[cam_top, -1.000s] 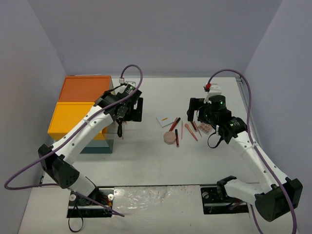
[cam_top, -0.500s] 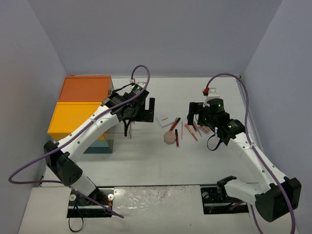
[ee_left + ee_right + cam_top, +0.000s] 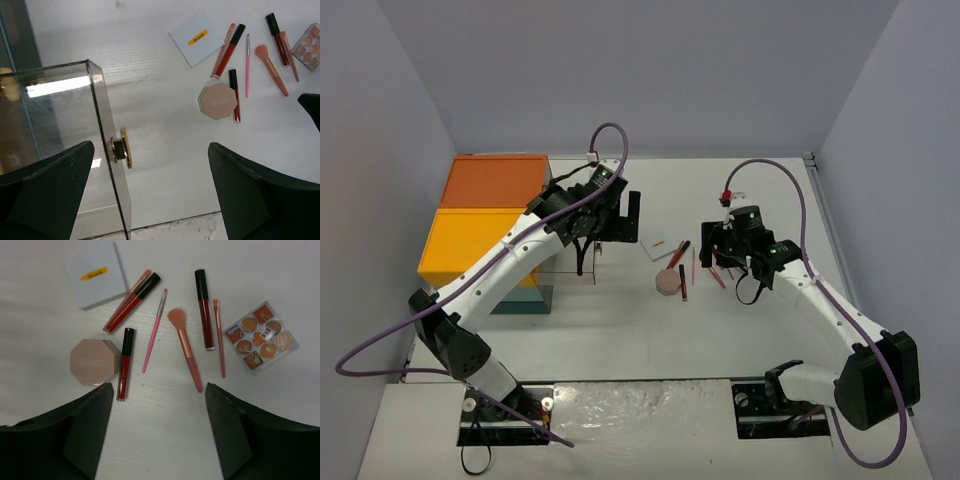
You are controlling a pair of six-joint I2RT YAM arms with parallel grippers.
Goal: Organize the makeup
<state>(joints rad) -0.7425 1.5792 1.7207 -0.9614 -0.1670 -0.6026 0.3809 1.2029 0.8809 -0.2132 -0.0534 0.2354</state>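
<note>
The makeup lies in a loose fan at the centre of the top view: a white square card with a yellow label (image 3: 95, 272), an octagonal pink compact (image 3: 94, 361), black-capped dark red gloss tubes (image 3: 202, 310), a peach fluffy-headed brush (image 3: 185, 347) and a clear nine-pan palette (image 3: 260, 336), some touching. The right hand (image 3: 157, 387) hangs over them, spread wide and empty, probably choosing a piece. The left hand (image 3: 150, 147), also spread and empty, sits above a smoky clear drawer front with a gold knob (image 3: 121, 152), likely to keep the drawer ready. The white worktop (image 3: 650, 330) is matte, and pale lilac walls (image 3: 650, 70) enclose it.
</note>
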